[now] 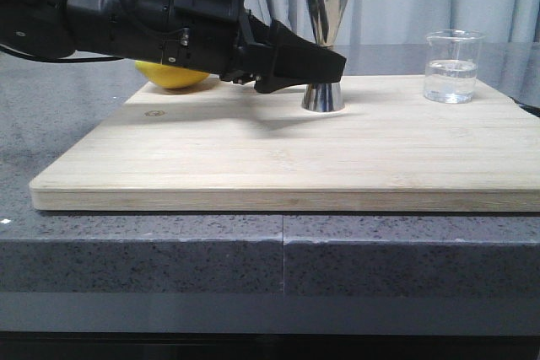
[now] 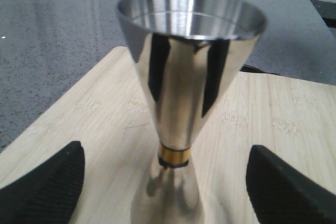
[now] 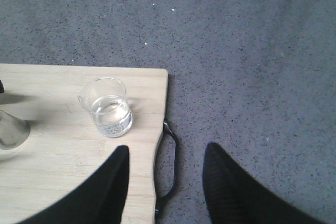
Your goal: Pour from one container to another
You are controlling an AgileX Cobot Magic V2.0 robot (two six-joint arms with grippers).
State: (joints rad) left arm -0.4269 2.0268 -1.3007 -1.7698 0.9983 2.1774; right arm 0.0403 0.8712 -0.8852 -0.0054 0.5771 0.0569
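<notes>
The steel jigger (image 1: 327, 6) stands upright on the wooden board (image 1: 278, 153), its gold-banded waist (image 2: 174, 154) between the fingers of my left gripper (image 2: 165, 153). That gripper (image 1: 322, 67) is open, with a clear gap on each side of the waist, and its near finger hides the waist in the front view. The clear glass beaker (image 1: 453, 67) stands at the board's far right, holding some clear liquid. My right gripper (image 3: 167, 150) hovers open above the board's right edge, short of the beaker (image 3: 107, 109), with nothing between its fingers. It is out of the front view.
A yellow lemon (image 1: 173, 76) lies on the board behind the left arm. The board rests on a speckled grey counter (image 1: 169, 246) and has a black handle (image 3: 171, 166) on its right edge. Grey curtains hang behind.
</notes>
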